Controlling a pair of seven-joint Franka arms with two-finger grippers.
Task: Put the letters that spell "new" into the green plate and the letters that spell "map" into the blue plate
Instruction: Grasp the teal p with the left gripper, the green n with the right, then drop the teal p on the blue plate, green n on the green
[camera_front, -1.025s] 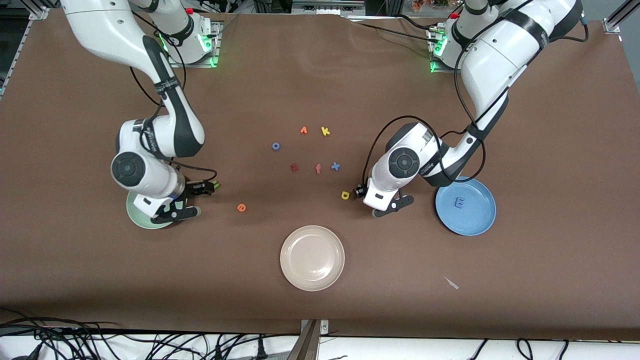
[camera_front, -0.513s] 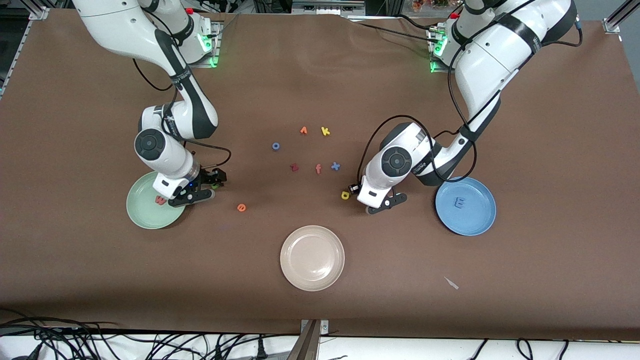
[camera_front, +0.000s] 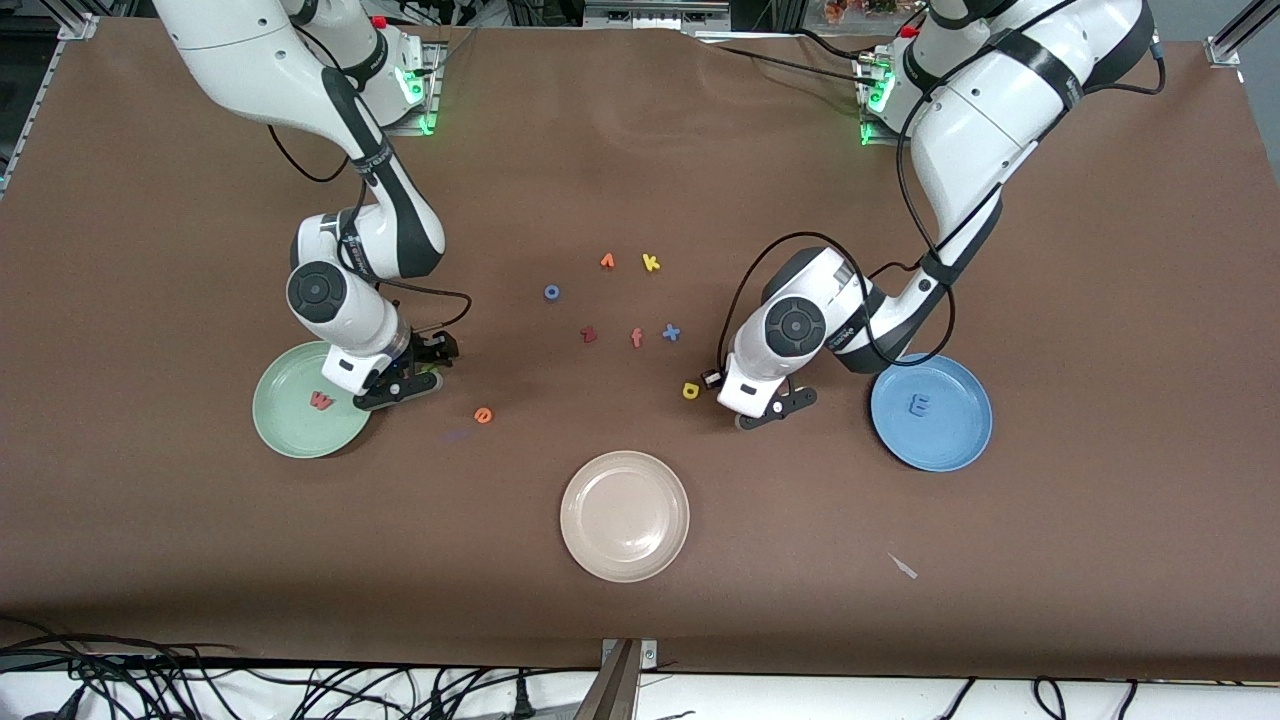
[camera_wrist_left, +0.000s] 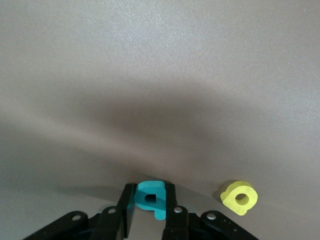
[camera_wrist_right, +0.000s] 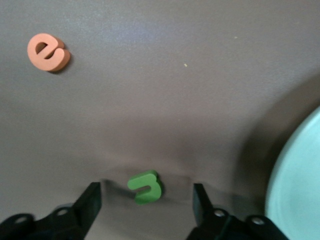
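My left gripper (camera_wrist_left: 150, 200) is shut on the teal p (camera_wrist_left: 151, 197), low over the table beside the yellow a (camera_wrist_left: 239, 197), which also shows in the front view (camera_front: 690, 390). The blue m (camera_front: 917, 404) lies in the blue plate (camera_front: 950, 440). My right gripper (camera_wrist_right: 146, 192) is open and straddles the green n (camera_wrist_right: 146, 186) on the table, its fingers clear of the letter, next to the green plate (camera_front: 290, 425). The pinkish-red w (camera_front: 320, 400) lies in that plate. The orange e (camera_front: 483, 414) rests on the table between the green plate and the beige plate.
A beige-white plate (camera_front: 625, 515) stands nearest the front camera at mid-table. Spare letters lie in the middle: orange letter (camera_front: 607, 261), yellow k (camera_front: 651, 263), blue o (camera_front: 551, 292), dark red z (camera_front: 588, 335), pink f (camera_front: 636, 338), blue x (camera_front: 671, 332).
The left gripper has shut on the teal p. The right arm has moved off the green plate, uncovering the w, and now stands over the green n with its fingers somewhat narrower.
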